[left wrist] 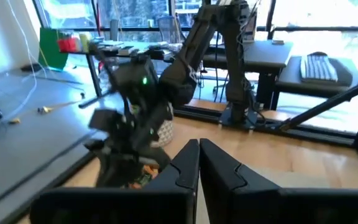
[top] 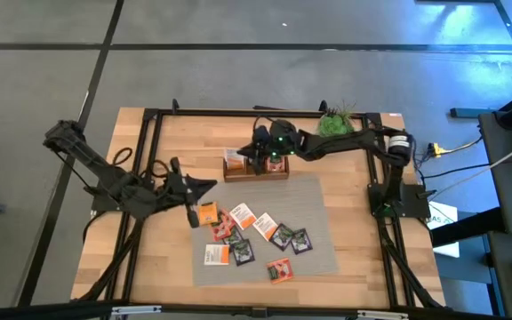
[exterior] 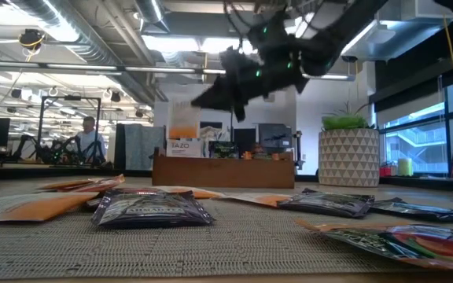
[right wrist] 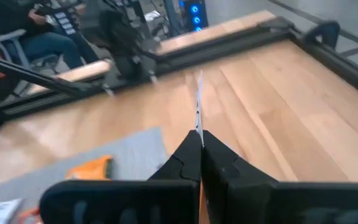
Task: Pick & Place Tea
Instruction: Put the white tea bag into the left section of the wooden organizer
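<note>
Right tool (top: 254, 153) pinches sachet (right wrist: 198, 102) over tray (top: 278, 174).

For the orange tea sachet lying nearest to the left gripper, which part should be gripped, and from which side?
Grip the orange sachet by one edge, coming from straight above. It lies flat on the grey mat, touching the red sachet beside it, so its thin edge nearest the left gripper looks freest.

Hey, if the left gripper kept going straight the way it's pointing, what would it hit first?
Probably the right gripper, which hangs right ahead of the left gripper, above the wooden tray. Depth is unclear, so it might pass underneath and meet the tray instead.
</note>
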Action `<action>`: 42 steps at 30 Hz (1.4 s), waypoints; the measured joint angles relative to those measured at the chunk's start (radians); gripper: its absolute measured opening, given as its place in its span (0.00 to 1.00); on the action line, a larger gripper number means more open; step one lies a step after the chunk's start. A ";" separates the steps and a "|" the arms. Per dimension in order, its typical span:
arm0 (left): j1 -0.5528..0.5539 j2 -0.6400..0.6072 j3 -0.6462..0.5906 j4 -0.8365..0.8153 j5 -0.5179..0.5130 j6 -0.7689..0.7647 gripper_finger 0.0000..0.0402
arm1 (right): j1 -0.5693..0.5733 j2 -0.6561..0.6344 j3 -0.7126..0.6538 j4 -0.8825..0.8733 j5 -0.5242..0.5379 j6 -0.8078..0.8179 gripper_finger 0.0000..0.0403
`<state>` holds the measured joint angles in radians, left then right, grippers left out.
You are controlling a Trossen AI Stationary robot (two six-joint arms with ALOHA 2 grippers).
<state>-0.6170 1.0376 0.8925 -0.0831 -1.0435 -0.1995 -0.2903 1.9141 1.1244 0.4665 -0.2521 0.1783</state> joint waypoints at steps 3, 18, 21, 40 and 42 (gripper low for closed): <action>0.000 -0.014 0.000 -0.029 -0.001 0.032 0.03 | -0.008 0.043 0.000 0.010 0.000 -0.001 0.01; 0.000 -0.015 0.000 -0.087 -0.009 0.029 0.02 | -0.008 0.077 0.000 0.016 0.147 -0.083 0.06; 0.000 -0.015 0.000 -0.087 -0.009 0.027 0.03 | -0.008 0.077 0.000 0.017 0.146 -0.084 0.06; 0.000 -0.004 0.000 -0.114 0.018 -0.026 0.02 | -0.006 0.077 0.000 0.014 0.101 -0.085 0.07; 0.000 -0.005 0.000 -0.112 0.018 -0.026 0.02 | -0.006 0.077 0.000 0.013 0.101 -0.086 0.07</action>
<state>-0.6170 1.0328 0.8925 -0.1949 -1.0260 -0.2256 -0.2958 1.9911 1.1240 0.4800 -0.1510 0.0925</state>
